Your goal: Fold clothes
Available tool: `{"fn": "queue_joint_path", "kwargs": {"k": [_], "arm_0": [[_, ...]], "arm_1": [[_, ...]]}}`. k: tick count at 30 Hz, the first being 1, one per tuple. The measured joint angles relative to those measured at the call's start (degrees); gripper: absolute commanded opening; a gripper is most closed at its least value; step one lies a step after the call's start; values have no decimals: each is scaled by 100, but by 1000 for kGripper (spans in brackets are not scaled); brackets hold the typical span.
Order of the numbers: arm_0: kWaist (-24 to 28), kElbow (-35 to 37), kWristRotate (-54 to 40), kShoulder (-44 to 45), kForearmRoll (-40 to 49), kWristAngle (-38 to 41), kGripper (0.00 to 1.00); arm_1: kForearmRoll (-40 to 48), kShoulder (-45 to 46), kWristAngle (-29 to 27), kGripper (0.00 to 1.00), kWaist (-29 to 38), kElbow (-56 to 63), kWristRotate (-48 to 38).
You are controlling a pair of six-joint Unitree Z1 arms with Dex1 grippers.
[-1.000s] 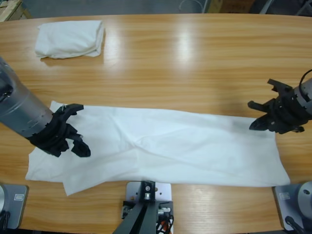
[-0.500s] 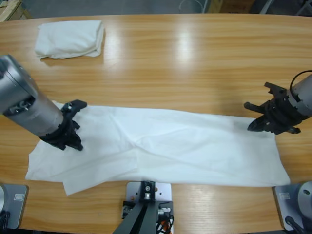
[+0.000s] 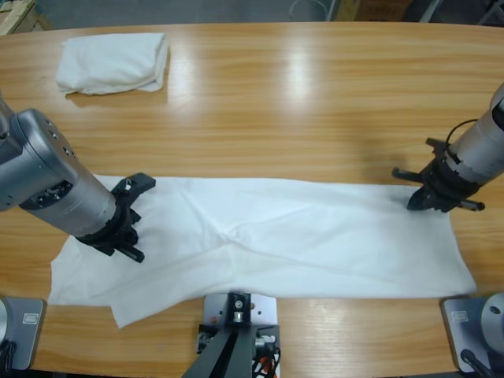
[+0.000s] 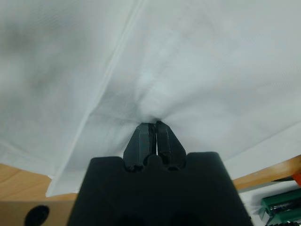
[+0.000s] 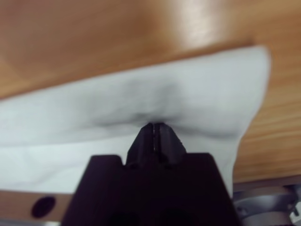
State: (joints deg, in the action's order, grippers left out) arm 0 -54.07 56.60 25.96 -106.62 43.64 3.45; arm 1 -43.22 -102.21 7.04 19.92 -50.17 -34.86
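- The desk (image 3: 315, 102) is long, of light orange-brown wood with grain running along its length, and fills most of the high view.
- Soft white glare from overhead light lies on the desk's far half in pale patches.
- Beyond the far edge lies a strip of grey floor (image 3: 157, 11).
- A pale wooden crate (image 3: 14, 14) shows at the upper left corner.

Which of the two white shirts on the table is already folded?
The small folded T-shirt at the table's far left corner; the spread T-shirt lies long and flat near the front edge, pinched by both grippers.
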Motion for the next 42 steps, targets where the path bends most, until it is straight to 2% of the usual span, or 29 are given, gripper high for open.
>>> {"fn": "queue_joint_path", "kwargs": {"k": [9, 13, 16, 20, 21, 22, 23, 28, 30, 33, 34, 35, 36, 42], "arm_0": [[-157, 4, 0, -16, -39, 0, 0], [-169, 4, 8, -14, -42, 0, 0], [-187, -6, 13, 18, -52, -103, 0], [29, -17, 14, 161, -95, -269, 0], [143, -21, 14, 229, -98, -284, 46], [274, -24, 14, 318, -102, -292, 282], [383, -27, 14, 410, -103, -297, 388], [632, -29, 27, 852, -106, -301, 405], [657, -29, 50, 1056, -106, -301, 567], [663, -37, 71, 1307, -95, -273, 712], [663, -42, 72, 1388, -90, -248, 808], [663, -53, 72, 1476, -85, -212, 859], [663, -61, 79, 1561, -75, -172, 899], [662, -97, 309, 2146, -10, -82, 987]], "arm_1": [[522, -4, -234, 0, -79, -289, 272], [783, -123, -239, 0, -412, -332, 701], [479, 236, -256, 0, -528, -607, 1004], [-260, 1258, -38, 0, -504, -865, 865], [-365, 1440, 54, 0, -404, -865, 735], [-426, 1580, 103, 0, -194, -851, 579], [-441, 1680, 124, 0, 89, -801, 407], [-58, 1711, 150, 0, 1353, -210, -492], [109, 1585, 153, 0, 1582, -41, -657], [331, 1297, 198, 0, 1678, 176, -744], [421, 1193, 226, 0, 1700, 251, -755], [556, 1073, 257, 0, 1732, 336, -765], [688, 973, 278, 0, 1758, 409, -771], [1421, 383, 297, 0, 1808, 662, -774]]}}
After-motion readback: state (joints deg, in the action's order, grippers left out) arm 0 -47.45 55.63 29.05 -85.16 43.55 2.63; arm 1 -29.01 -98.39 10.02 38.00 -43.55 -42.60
